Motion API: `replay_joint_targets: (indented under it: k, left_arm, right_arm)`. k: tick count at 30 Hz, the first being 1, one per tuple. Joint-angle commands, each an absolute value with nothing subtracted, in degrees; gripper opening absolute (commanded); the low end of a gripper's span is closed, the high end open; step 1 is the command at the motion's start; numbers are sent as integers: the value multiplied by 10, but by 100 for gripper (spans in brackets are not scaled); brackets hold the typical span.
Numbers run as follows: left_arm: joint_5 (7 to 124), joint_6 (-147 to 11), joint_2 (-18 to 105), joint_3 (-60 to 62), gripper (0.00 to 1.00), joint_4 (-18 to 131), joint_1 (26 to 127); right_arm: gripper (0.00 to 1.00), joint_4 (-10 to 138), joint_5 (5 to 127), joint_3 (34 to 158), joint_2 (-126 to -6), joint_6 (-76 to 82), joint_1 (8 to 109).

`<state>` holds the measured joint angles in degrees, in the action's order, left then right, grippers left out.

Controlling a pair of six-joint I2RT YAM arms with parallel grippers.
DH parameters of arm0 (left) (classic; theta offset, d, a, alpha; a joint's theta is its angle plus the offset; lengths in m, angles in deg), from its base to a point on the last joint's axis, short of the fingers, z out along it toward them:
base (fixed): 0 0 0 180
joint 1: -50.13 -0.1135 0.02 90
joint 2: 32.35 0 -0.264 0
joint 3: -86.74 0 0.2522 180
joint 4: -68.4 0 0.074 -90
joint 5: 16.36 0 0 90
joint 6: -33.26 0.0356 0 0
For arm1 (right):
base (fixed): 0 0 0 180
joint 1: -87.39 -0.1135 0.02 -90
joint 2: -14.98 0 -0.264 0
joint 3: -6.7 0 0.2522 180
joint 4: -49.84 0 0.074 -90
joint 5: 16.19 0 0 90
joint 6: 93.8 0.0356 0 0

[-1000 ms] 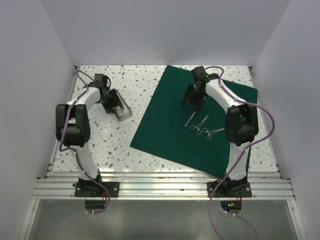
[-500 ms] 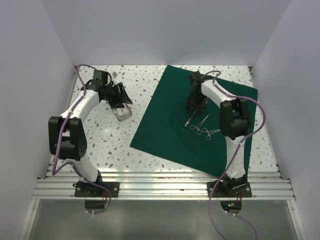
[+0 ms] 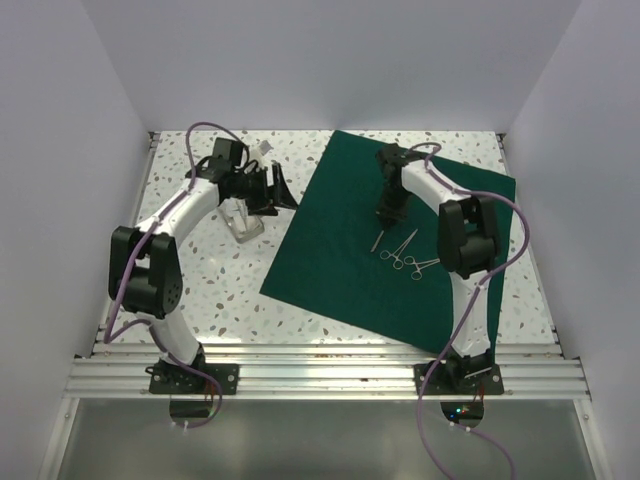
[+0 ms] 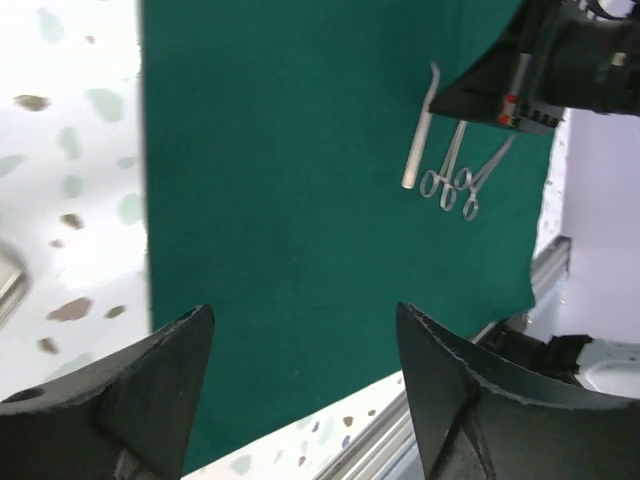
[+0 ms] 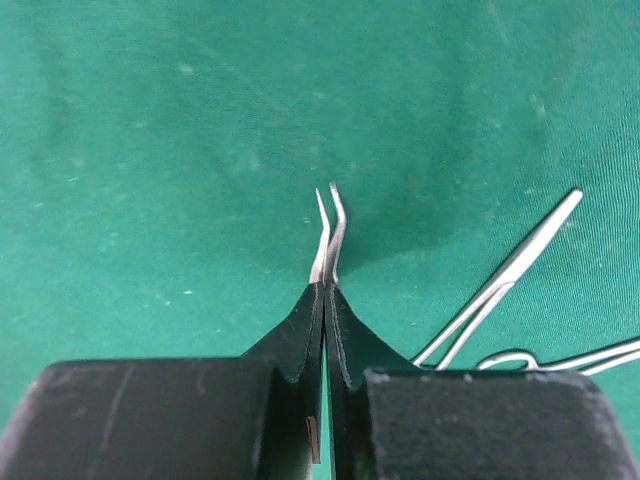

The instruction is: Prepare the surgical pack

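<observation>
**Right pincer closes on the tweezers while the left arm swings to the cloth**

Nearest to the arm bases, the surgical pack [image 3: 330, 260] lies open and flat as a dark green sheet on the right half of the table [image 3: 220, 290], turned a little so that one corner points to the near rail. It is not folded at all.

On it, a little further in, lie two scissor-like clamps [image 3: 400, 252], touching each other. Just beyond them are the tweezers [image 3: 378, 238]. One second ago the right pincer [image 3: 388, 213] hung open above this tool. Now it is down on the tool's far end, and its fingers are pressed together with the two thin metal tips coming out between them. The tweezers seem to rest on the cloth yet, so I judge that the grasp is made but the lift is not begun.

On the left, a clear container [image 3: 243, 222] stands on the bare table. The left pincer [image 4: 302, 320] was over it and has moved right, to the left edge of the sheet. Its fingers are spread wide and hold nothing.

For the task, this probably means the tools are still being arranged and the folding is not yet started.
</observation>
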<state>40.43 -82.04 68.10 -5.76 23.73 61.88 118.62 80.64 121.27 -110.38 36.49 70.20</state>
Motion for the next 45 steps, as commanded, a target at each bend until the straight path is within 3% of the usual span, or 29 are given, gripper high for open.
replay_joint_targets:
  k: [1, 12, 13, 15, 19, 23, 30, 34, 37, 38, 40, 45]
  left_arm:
    - [341, -819, 695, -88, 78, 288, 636]
    - [291, -839, 737, -118, 80, 338, 681]
    - [287, -842, 740, -118, 80, 339, 681]
    - [285, -840, 741, -117, 80, 340, 681]
    - [287, -825, 737, -118, 81, 326, 681]
    - [279, -816, 730, -110, 80, 324, 681]
    - [283, -793, 722, -108, 80, 306, 681]
    - [278, -794, 727, -113, 79, 308, 681]
    - [272, -789, 729, -120, 80, 308, 681]
    - [269, -789, 731, -122, 81, 310, 681]
    - [259, -790, 732, -122, 82, 318, 683]
    - [246, -796, 742, -125, 82, 330, 689]
  right_arm:
    - [0, 1150, 808, 1215, -1056, 338, 703]
    - [0, 1117, 709, 1214, -998, 346, 703]
    - [17, 1134, 726, 1221, -1007, 348, 703]
    - [38, 1180, 750, 1242, -1038, 341, 705]
    - [49, 1193, 778, 1241, -1066, 338, 709]
    - [51, 1152, 771, 1200, -1072, 336, 723]
    - [45, 1126, 764, 1171, -1086, 325, 735]
    - [36, 1127, 757, 1177, -1098, 329, 735]
    - [20, 1132, 755, 1186, -1098, 323, 735]
    - [9, 1130, 752, 1188, -1095, 322, 735]
    - [1, 1121, 743, 1187, -1073, 320, 735]
    - [0, 1083, 685, 1192, -1023, 322, 722]
